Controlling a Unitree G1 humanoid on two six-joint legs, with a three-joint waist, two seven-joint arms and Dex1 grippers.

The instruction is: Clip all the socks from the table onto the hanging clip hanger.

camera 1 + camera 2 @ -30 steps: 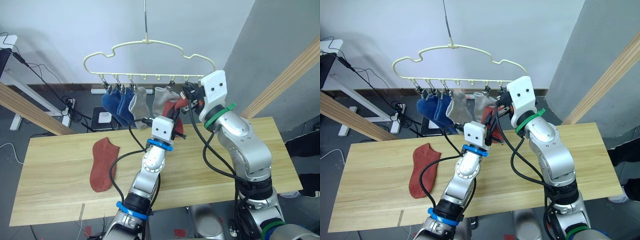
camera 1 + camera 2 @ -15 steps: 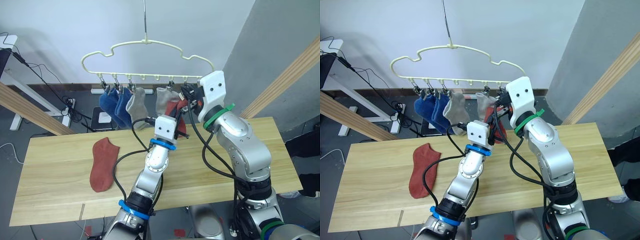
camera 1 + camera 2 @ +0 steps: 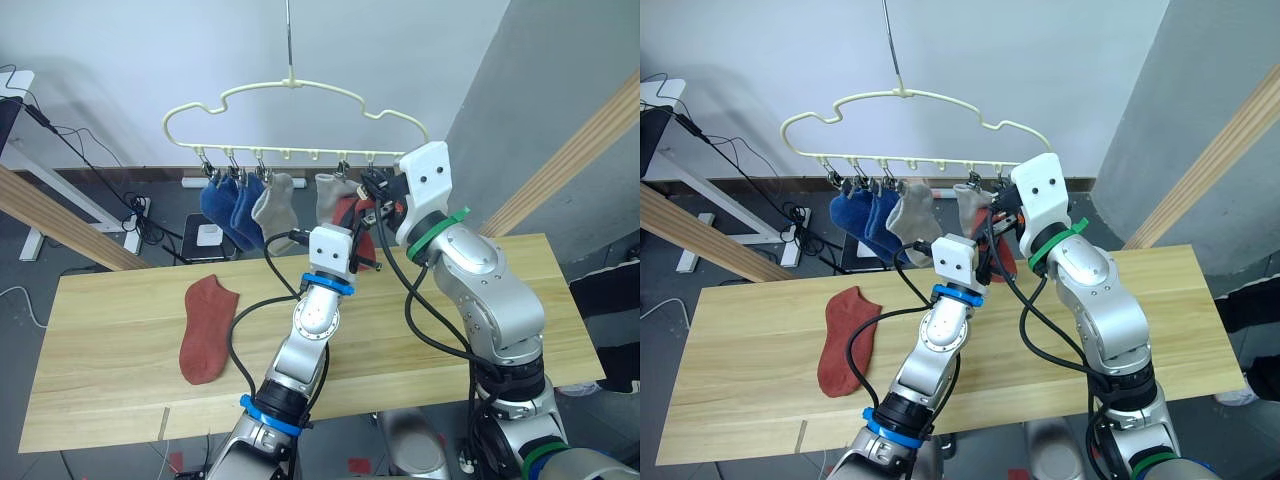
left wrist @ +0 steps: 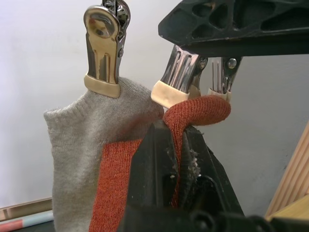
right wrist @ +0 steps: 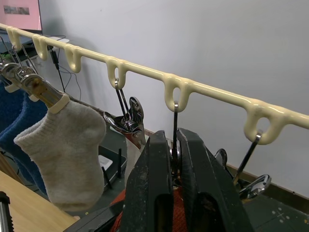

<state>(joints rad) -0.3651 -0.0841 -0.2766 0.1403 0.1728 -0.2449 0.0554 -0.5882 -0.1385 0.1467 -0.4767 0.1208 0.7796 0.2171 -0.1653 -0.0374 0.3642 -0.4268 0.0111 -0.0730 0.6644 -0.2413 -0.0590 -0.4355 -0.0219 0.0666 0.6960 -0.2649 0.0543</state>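
While left pincer (image 4: 176,159) grips rust-red sock (image 4: 145,159), both arms raised.

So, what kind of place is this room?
Probably a lab or workshop, not a home: a plain wooden table, loose cables and a power strip on the floor, and a clip hanger hanging by itself.

Both tools crowd the clip hanger's (image 3: 290,110) right end among hung socks (image 3: 255,205). The surface (image 3: 120,300) lies open around one rust-red sock (image 3: 207,328); wooden poles (image 3: 60,225) flank it.
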